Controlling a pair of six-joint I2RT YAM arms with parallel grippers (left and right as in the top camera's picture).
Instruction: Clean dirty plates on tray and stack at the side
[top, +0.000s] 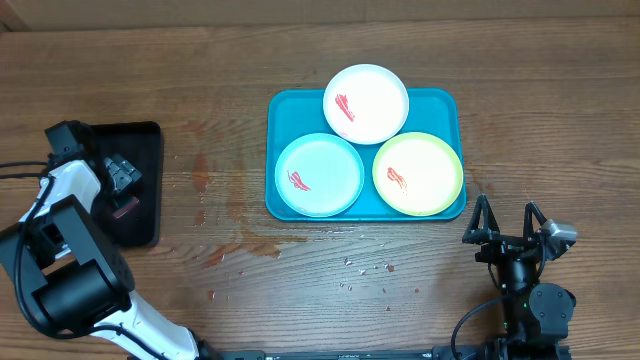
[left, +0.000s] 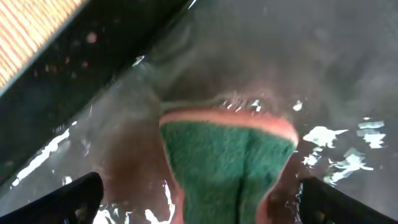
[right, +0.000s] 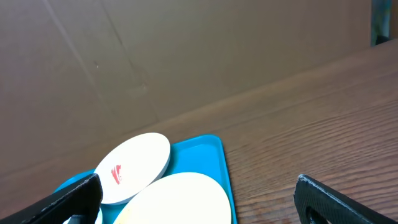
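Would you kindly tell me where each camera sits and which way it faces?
Overhead: above the table, facing down on turquoise tray, black tray; left gripper, right gripper show.
Left wrist: on left arm, facing down at a green sponge in the black tray; open fingers show.
Right wrist: on right arm, facing low across the table; open fingers show.
Shared: overhead and right wrist both show the tray's white plate.

Black tray, green-and-pink sponge inside, seemingly wet, wooden table
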